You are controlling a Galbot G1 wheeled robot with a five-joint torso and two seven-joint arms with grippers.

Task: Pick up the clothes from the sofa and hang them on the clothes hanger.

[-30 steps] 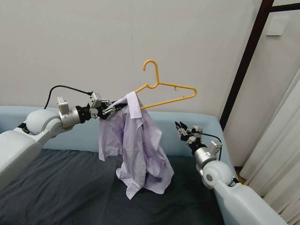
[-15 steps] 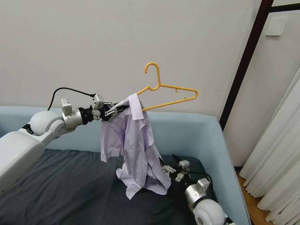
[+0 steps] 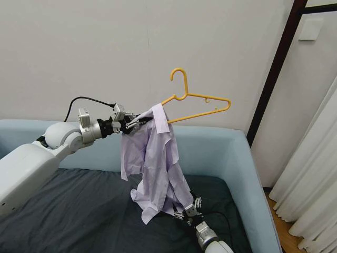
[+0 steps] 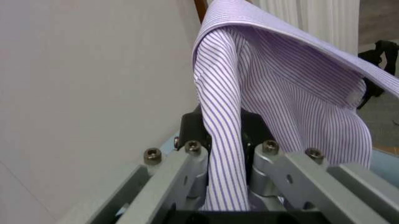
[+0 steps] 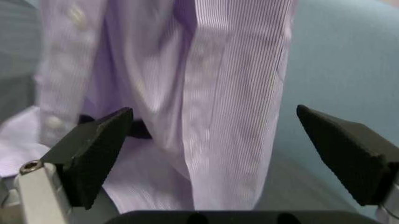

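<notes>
Pinches a fold of the shirt (image 3: 155,163) in the left gripper (image 3: 131,124), jaws closed tight on striped cloth where the collar drapes over one end of the hanger (image 3: 202,103). Holds both high above the sofa (image 3: 239,153), probably so the cloth hangs free and can be drawn along the bar. Poises the right gripper (image 3: 188,210) low beside the hem, jaws spread wide around the shirt's edge, seemingly ready to catch the loose lower part. The left jaws also grip the hanger itself, through the cloth over that end. Far sleeve lost in folds.
</notes>
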